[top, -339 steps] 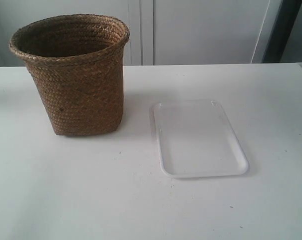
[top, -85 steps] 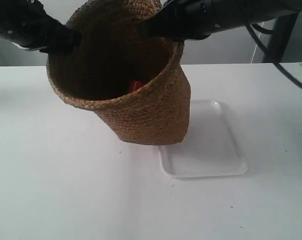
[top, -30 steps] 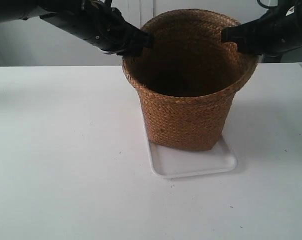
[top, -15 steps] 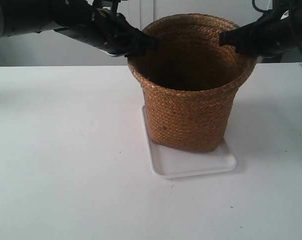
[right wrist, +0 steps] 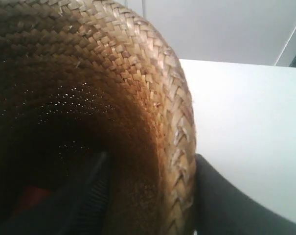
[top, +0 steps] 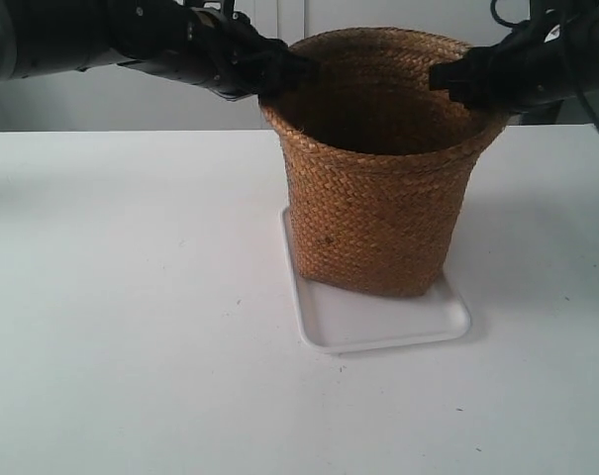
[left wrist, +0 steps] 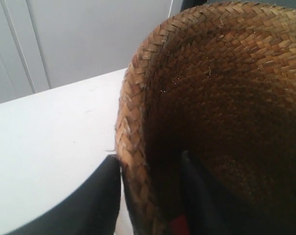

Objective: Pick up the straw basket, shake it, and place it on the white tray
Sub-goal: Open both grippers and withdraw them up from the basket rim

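Now | you have tall brown woven straw basket (top: 378, 198) upright on flat white rectangular tray (top: 378, 325) | right gripper (right wrist: 151, 159) fingers loosely straddle its rim | left gripper (left wrist: 148, 159) straddles rim, grip unclear

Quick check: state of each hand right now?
Left hand: part open around the rim of the tall brown woven straw basket.
Right hand: part open around the same basket's rim.

1. The straw basket (top: 378, 208): brown woven, tapered, wide braided rim; stands upright on the white tray (top: 378, 332), toward its far edge.
2. The white tray: flat, glossy, rectangular; near strip uncovered.
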Tool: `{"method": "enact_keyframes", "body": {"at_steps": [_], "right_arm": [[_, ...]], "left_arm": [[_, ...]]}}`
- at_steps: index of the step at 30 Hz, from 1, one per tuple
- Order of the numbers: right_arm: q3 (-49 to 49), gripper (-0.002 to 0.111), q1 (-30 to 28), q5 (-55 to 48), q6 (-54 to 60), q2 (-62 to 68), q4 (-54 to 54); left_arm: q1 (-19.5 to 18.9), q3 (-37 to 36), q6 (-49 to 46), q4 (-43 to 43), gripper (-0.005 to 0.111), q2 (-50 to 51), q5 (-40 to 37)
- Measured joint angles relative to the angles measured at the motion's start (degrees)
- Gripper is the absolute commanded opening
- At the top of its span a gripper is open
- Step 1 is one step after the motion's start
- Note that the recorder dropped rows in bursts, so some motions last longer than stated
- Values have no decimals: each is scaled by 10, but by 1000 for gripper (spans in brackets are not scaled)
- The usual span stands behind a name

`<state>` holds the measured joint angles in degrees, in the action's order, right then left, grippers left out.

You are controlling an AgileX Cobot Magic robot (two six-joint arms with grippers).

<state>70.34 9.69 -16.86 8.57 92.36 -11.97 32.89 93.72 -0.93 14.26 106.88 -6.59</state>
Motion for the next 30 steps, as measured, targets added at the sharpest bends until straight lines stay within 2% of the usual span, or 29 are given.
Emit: {"method": "enact_keyframes", "body": {"at_steps": [8,15,26,29,30], "right_arm": [[5,47,0,6,0,-23,0],[8,47,0,23,0,-69,2],[8,47,0,46,11,-146,2],[8,42,0,48,20,-173,2],[8,37,0,48,20,-182,2]], "left_arm": [[-3,3,0,-1,45,3,7],[-25,5,0,-2,58,3,3],[-29,10,-3,-4,59,-2,32],[-29,10,-3,-4,50,-21,25],[-29,11,-3,-4,42,-28,21]]}}
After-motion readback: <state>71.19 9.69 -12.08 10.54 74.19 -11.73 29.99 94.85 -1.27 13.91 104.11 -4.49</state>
